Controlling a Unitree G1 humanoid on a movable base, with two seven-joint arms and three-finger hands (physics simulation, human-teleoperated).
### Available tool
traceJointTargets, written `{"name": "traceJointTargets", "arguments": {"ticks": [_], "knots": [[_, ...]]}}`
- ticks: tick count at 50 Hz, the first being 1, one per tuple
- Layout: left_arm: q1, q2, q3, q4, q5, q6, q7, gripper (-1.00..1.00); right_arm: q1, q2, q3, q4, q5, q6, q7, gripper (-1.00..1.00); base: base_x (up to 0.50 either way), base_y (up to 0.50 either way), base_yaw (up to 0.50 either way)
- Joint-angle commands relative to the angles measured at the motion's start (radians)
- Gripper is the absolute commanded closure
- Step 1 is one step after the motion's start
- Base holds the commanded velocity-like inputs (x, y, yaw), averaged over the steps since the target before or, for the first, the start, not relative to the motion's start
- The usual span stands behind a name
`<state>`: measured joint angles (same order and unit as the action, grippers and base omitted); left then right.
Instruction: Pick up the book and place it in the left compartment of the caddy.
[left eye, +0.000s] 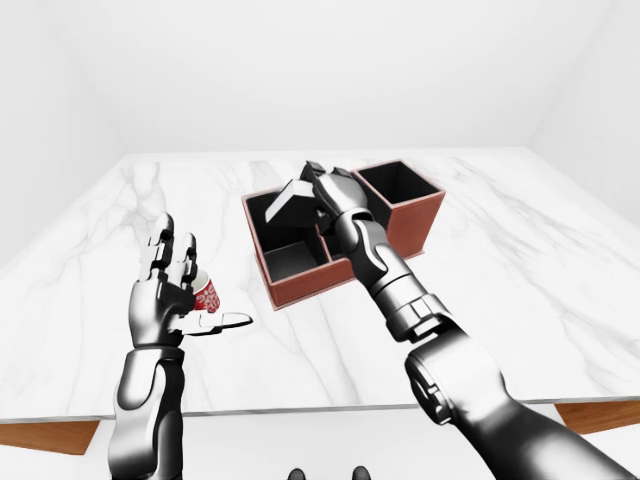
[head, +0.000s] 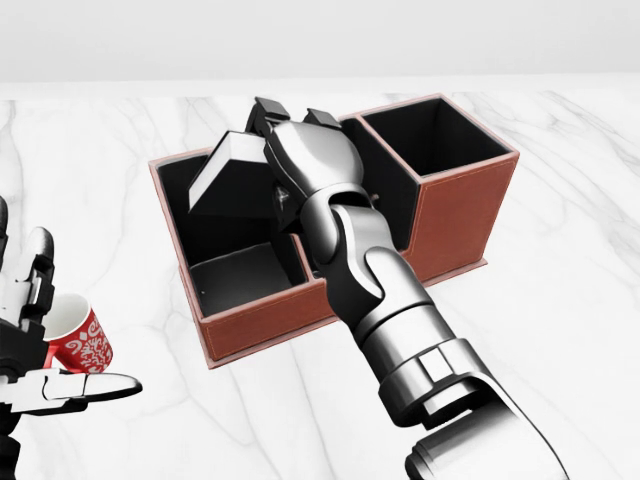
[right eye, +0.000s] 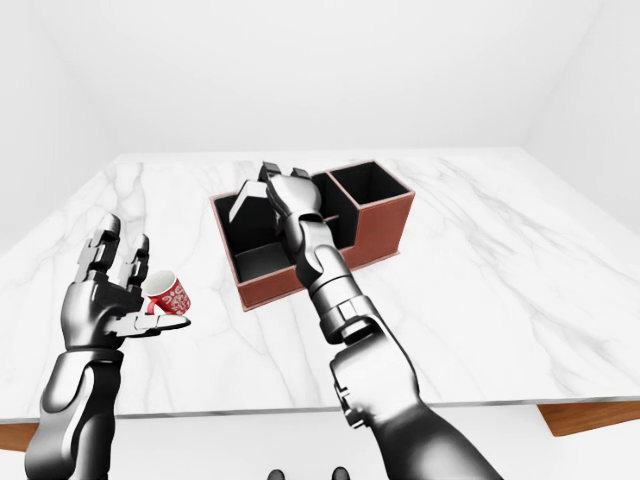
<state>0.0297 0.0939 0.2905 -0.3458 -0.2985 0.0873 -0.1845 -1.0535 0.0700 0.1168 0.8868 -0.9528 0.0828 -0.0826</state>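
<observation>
A white marble table (head: 560, 330) fills the head view under a pale wall. At its left edge the left hand (head: 30, 340) hovers with fingers spread apart, a red patterned cup (head: 78, 338) just beside it. Further right, the right hand (head: 300, 150) is clamped on the tilted book (head: 215, 175) above the left compartment of the brown caddy (head: 455, 215)

White marble table (head: 560, 330) with brown caddy (head: 450, 215) and red mug (head: 85, 345).
</observation>
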Motion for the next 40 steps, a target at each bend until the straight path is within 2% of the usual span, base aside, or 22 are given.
{"name": "traceJointTargets", "arguments": {"ticks": [1,19,21,36,40], "knots": [[0.007,-0.001,0.002,-0.005,-0.003,0.0,-0.003,-1.0,-0.053,0.013,-0.009,0.175,0.013,-0.017,-0.115,1.0,0.0,0.0,0.0],[0.015,-0.007,-0.004,-0.012,0.002,0.0,-0.015,-1.0,-0.058,0.031,0.001,0.285,0.001,-0.051,-0.151,1.0,0.0,0.0,0.0],[0.02,0.0,0.011,-0.061,-0.019,0.0,-0.011,-1.0,-0.054,0.031,0.001,0.295,0.005,-0.083,-0.146,1.0,0.0,0.0,0.0],[0.023,-0.006,0.017,-0.079,-0.014,0.0,-0.024,-1.0,-0.049,0.02,-0.001,0.382,-0.025,-0.124,-0.179,1.0,0.0,0.0,0.0],[0.024,-0.007,0.017,-0.081,-0.014,0.0,-0.025,-1.0,-0.044,0.023,0.001,0.385,-0.032,-0.148,-0.174,1.0,0.0,0.0,0.0]]}}
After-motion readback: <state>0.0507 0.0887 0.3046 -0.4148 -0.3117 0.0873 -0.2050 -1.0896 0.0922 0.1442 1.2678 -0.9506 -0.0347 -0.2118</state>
